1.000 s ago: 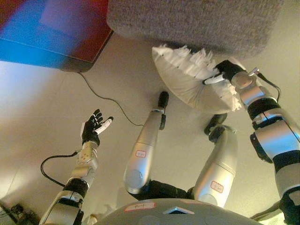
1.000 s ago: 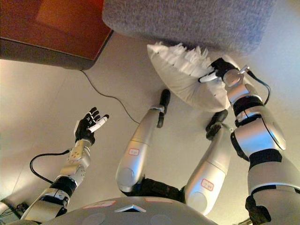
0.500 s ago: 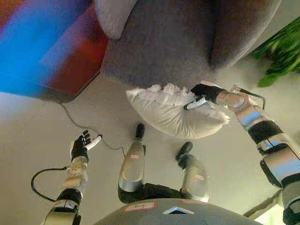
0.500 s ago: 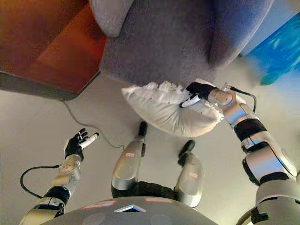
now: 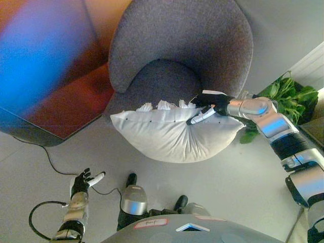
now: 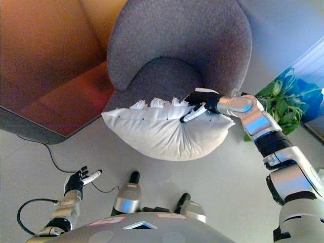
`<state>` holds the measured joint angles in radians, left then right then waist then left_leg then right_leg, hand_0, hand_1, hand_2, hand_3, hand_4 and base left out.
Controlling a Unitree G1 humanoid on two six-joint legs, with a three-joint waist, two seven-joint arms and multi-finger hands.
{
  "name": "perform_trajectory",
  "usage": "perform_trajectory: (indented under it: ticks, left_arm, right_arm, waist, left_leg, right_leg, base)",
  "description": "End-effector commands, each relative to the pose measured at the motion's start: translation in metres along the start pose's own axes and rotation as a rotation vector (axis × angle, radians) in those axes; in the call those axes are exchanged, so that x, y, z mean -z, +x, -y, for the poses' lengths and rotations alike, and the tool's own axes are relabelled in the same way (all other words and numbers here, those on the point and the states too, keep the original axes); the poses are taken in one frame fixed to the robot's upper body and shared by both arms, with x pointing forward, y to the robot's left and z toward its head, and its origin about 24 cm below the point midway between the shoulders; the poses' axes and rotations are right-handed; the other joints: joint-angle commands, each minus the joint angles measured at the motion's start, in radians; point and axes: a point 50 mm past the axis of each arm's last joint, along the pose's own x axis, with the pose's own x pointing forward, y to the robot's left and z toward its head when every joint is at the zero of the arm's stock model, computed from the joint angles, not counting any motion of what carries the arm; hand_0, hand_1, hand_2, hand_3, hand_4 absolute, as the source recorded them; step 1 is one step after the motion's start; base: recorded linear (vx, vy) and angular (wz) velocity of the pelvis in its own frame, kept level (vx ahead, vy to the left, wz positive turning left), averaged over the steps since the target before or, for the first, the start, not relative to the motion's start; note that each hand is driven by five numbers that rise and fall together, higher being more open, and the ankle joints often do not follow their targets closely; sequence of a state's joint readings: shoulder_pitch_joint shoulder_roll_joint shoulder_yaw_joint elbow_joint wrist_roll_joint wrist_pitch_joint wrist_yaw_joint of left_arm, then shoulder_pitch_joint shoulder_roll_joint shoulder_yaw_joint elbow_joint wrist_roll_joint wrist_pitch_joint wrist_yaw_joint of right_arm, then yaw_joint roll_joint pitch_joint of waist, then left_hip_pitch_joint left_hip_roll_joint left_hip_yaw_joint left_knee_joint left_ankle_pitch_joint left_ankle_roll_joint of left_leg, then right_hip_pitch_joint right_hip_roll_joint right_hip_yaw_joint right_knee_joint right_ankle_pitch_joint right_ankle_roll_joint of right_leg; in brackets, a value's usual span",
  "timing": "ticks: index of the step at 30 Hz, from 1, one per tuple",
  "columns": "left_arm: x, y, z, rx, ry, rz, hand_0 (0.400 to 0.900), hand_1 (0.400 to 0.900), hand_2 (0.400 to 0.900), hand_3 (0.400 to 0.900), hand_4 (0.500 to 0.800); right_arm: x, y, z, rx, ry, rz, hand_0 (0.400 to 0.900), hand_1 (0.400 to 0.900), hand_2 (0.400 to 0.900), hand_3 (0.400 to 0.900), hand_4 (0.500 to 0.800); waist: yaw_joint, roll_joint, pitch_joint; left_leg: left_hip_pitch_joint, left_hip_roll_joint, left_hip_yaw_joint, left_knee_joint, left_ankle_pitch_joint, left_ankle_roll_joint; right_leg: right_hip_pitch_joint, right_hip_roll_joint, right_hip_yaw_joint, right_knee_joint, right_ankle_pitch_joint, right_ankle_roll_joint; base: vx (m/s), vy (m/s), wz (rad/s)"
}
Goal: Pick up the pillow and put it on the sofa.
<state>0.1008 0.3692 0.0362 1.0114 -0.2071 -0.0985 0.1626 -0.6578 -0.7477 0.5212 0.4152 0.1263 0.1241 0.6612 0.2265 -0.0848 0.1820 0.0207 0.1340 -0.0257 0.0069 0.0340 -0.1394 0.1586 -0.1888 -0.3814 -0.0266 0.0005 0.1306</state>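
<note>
no readable text or numbers anywhere, only labels on my body too small to read

The right hand (image 5: 206, 103) grips the upper right edge of the white pillow (image 5: 172, 135), fingers curled into the cloth, holding it off the floor (image 5: 238, 177) in front of the grey sofa's (image 5: 182, 45) seat edge. The left hand (image 5: 81, 183) hangs low at lower left, fingers spread, holding nothing. A plant (image 5: 286, 98) stands right of the sofa; a red-brown table (image 5: 66, 109) is at left.
</note>
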Motion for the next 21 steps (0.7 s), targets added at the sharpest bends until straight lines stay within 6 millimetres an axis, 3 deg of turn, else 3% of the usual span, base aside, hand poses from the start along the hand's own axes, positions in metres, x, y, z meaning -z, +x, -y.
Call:
perform_trajectory:
  ticks: [1, 4, 5, 7, 8, 11, 14, 21]
  left_arm:
    - [0.01, -0.001, -0.012, 0.0, 0.132, -0.022, 0.9, 0.9, 0.9, 0.9, 0.8]
    - [0.017, -0.001, -0.013, 0.01, 0.175, -0.047, 0.9, 0.9, 0.9, 0.9, 0.8]
    - [0.016, -0.001, -0.016, 0.008, 0.181, -0.045, 0.9, 0.9, 0.9, 0.9, 0.8]
    - [0.012, 0.001, -0.017, 0.01, 0.202, -0.03, 0.9, 0.9, 0.9, 0.9, 0.8]
    - [0.012, 0.0, -0.018, 0.006, 0.206, -0.028, 0.9, 0.9, 0.9, 0.9, 0.8]
    - [0.012, 0.0, -0.02, -0.009, 0.192, -0.027, 0.9, 0.9, 0.9, 0.9, 0.8]
    - [0.009, 0.001, -0.022, -0.02, 0.185, -0.02, 0.9, 0.9, 0.9, 0.9, 0.8]
    - [0.018, -0.003, -0.023, -0.014, 0.186, -0.025, 0.9, 0.9, 0.9, 0.9, 0.8]
  right_arm:
    - [-0.072, -0.051, 0.08, 0.293, -0.04, 0.299, 0.4, 0.4, 0.4, 0.4, 0.5]
    - [-0.063, -0.057, 0.096, 0.364, 0.023, 0.276, 0.4, 0.4, 0.4, 0.4, 0.5]
    - [-0.058, -0.06, 0.102, 0.39, 0.047, 0.263, 0.4, 0.4, 0.4, 0.4, 0.5]
    - [-0.049, -0.061, 0.109, 0.414, 0.086, 0.24, 0.4, 0.4, 0.4, 0.4, 0.5]
    - [-0.047, -0.059, 0.11, 0.425, 0.097, 0.224, 0.4, 0.4, 0.4, 0.4, 0.5]
    - [-0.041, -0.054, 0.115, 0.452, 0.15, 0.174, 0.4, 0.4, 0.4, 0.4, 0.5]
    - [-0.025, -0.061, 0.122, 0.481, 0.186, 0.116, 0.4, 0.4, 0.4, 0.4, 0.5]
    - [-0.017, -0.084, 0.138, 0.549, 0.246, 0.098, 0.4, 0.4, 0.4, 0.4, 0.5]
  waist:
    - [0.024, 0.0, -0.088]
    - [0.038, -0.007, -0.086]
    - [0.042, -0.006, -0.079]
    - [0.045, 0.007, -0.071]
    - [0.039, 0.012, -0.071]
    - [0.014, 0.018, -0.07]
    - [0.001, 0.009, -0.06]
    - [0.038, 0.014, -0.033]
  left_leg:
    - [-0.034, 0.044, 0.048, 0.128, -0.021, -0.005]
    - [-0.03, -0.006, 0.008, 0.145, -0.063, 0.031]
    - [-0.02, -0.029, 0.005, 0.15, -0.075, 0.051]
    - [-0.001, -0.043, 0.002, 0.15, -0.088, 0.073]
    - [0.008, -0.045, 0.002, 0.141, -0.085, 0.077]
    - [0.027, -0.031, -0.01, 0.125, -0.083, 0.069]
    - [0.028, -0.018, -0.04, 0.133, -0.102, 0.064]
    - [-0.047, 0.037, -0.067, 0.122, -0.041, 0.012]
  right_leg:
    - [0.03, -0.118, -0.023, 0.078, 0.012, 0.056]
    - [0.033, -0.17, -0.019, 0.125, 0.06, 0.07]
    - [0.005, -0.203, -0.003, 0.214, 0.112, 0.078]
    - [-0.043, -0.22, 0.017, 0.33, 0.139, 0.071]
    - [-0.065, -0.206, 0.029, 0.339, 0.141, 0.068]
    - [-0.099, -0.102, 0.094, 0.198, 0.068, 0.046]
    - [-0.136, -0.063, 0.151, 0.126, 0.067, 0.049]
    - [-0.121, -0.006, 0.108, 0.11, 0.004, -0.003]
  base:
    - [0.13, 0.163, 0.51]
    - [0.15, 0.183, 0.09]
    - [0.16, 0.169, -0.01]
    - [0.2, 0.127, 0.04]
    - [0.25, 0.011, 0.1]
    - [0.26, -0.116, 0.29]
    - [0.28, -0.238, 0.41]
    - [0.14, -0.252, 0.14]
